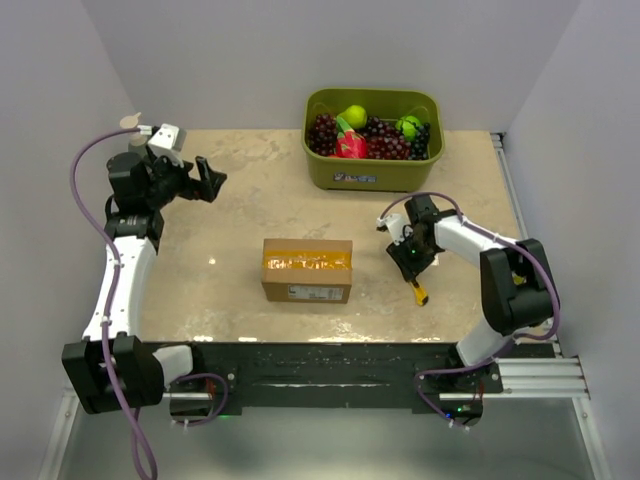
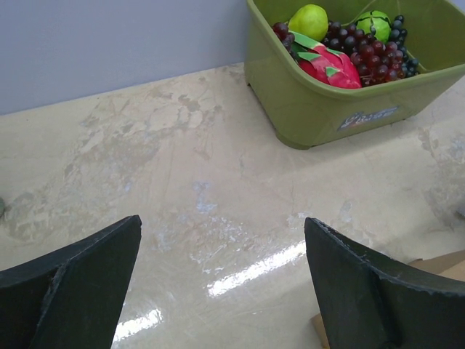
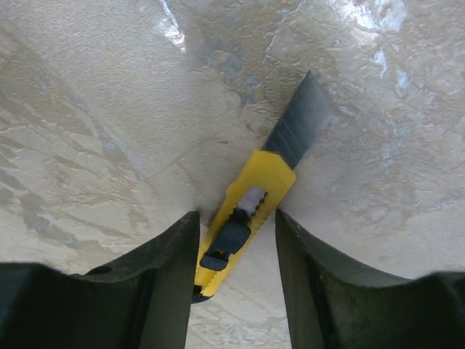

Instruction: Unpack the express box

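Note:
The express box (image 1: pixel 307 270), a small brown carton with yellowish tape on top and a white label on its near side, sits closed at the table's middle. A corner of the box (image 2: pixel 445 262) peeks past a finger in the left wrist view. To its right, a yellow utility knife (image 1: pixel 421 293) lies on the table, blade extended. My right gripper (image 1: pixel 410 262) is lowered over it. In the right wrist view the knife (image 3: pixel 258 185) lies slanted between the right gripper (image 3: pixel 236 216) fingers; the left finger touches its rear end, with a gap at the other. My left gripper (image 1: pixel 205 178) hovers open and empty at the far left.
A green bin (image 1: pixel 372 175) of grapes, a pear and other fruit stands at the back right; the left wrist view shows the bin (image 2: pixel 320 109) ahead to the right. White walls enclose the table on three sides.

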{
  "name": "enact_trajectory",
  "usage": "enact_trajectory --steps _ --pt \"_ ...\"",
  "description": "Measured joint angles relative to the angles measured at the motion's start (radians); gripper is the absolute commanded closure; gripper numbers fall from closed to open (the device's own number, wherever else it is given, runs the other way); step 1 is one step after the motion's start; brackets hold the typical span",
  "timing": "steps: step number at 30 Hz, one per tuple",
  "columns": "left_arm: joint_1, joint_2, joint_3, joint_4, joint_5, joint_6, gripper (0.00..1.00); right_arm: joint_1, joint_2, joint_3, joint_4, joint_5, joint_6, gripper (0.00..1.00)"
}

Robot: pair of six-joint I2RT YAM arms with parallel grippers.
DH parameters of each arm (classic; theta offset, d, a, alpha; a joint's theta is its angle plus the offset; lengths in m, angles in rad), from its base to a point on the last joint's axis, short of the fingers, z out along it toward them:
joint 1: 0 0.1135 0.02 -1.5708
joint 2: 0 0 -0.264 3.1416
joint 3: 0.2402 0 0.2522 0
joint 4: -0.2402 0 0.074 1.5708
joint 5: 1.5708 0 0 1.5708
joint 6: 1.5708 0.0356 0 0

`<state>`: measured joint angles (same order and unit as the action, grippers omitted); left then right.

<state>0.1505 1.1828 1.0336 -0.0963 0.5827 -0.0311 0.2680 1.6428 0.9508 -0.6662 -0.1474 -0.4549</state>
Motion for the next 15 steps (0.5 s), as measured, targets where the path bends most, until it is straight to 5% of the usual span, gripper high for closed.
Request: enact_trajectory --steps 7,11,15 --pt "-0.001 0.01 0.012 0.001 0.031 0.008 0.02 0.002 0.005 0.008 -0.005 -0.003 -0.008 0.9" --pt "-0.042 0.043 0.068 -0.019 0.065 0.053 0.02 0.006 -0.042 0.013 -0.034 -0.005 -0.012 0.92" --pt "-0.195 0.097 0.184 -0.092 0.144 0.124 0.02 0.019 -0.203 0.086 -0.09 -0.025 -0.024 0.92"
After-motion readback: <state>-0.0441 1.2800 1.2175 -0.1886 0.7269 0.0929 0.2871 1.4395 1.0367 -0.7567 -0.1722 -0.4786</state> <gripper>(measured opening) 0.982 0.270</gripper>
